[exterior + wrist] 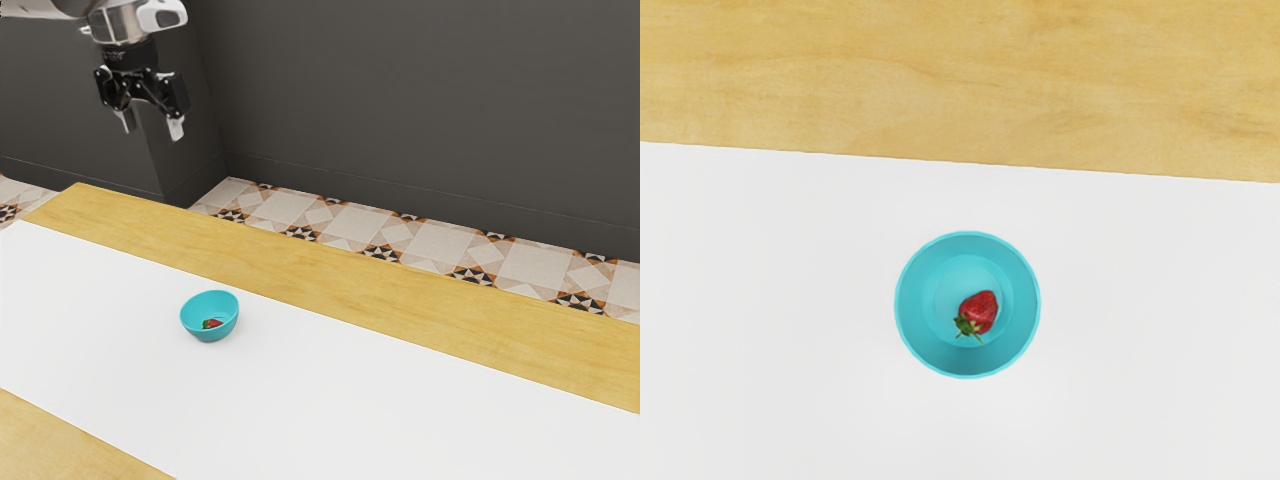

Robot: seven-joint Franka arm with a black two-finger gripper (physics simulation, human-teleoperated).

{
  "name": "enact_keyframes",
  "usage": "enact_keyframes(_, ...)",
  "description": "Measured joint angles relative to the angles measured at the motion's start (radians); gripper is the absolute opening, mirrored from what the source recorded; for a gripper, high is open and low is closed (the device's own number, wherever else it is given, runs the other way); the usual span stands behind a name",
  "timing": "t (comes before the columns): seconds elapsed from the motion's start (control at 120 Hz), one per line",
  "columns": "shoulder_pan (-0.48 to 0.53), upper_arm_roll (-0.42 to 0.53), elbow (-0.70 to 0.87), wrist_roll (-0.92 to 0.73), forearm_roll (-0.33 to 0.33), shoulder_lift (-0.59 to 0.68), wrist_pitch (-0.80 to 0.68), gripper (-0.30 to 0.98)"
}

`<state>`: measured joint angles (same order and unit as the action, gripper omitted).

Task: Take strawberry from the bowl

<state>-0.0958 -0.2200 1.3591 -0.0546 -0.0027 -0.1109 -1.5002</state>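
Strawberry (pixel 978 312) resting inside turquoise bowl (pixel 912 305) on worktop (pixel 400 305) | pincer (pixel 152 126) wide, empty, well above bowl | done: no grasp yet | left, as judged: descend, grip, lift fruit out

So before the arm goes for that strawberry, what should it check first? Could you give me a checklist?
1. Strawberry in the bowl: ok, it lies inside, on the bottom.
2. Turquoise bowl upright: ok, its opening faces up, on the white strip of the table.
3. Hand open and free: ok, its two fingers stand apart with nothing between them.
4. Hand lowered to the strawberry: not ok, it is well above the bowl's level.
5. Room for both fingers inside the bowl, around the strawberry: cannot tell from here, so a slow approach seems wise.
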Motion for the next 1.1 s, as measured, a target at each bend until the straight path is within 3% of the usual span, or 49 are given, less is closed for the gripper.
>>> enact_keyframes(0.35,-0.009,-0.001,0.030,-0.008,-0.001,-0.042,-0.033,0.67)
enact_keyframes(0.842,-0.087,-0.001,0.301,0.018,-0.017,-0.245,-0.446,0.67)
enact_keyframes(1.1,-0.124,-0.001,0.405,0.026,-0.018,-0.231,-0.569,0.67)
